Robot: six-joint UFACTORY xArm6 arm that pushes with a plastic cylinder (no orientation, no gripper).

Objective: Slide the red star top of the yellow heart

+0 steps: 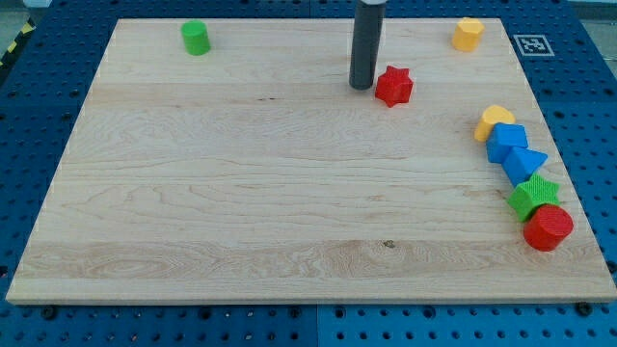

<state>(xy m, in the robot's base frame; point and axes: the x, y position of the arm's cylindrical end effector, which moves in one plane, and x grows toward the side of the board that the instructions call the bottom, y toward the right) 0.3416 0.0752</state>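
Observation:
The red star [393,86] lies on the wooden board near the view's top, right of centre. My tip [362,86] stands just left of the red star, very close to it or touching its left side. The yellow heart [494,120] lies at the view's right, at the upper end of a column of blocks, well to the right of and a little below the red star.
Below the yellow heart run a blue cube [506,142], a blue triangle [525,162], a green star [534,197] and a red cylinder [548,227] along the board's right edge. A yellow block [468,34] sits top right. A green cylinder [196,38] sits top left.

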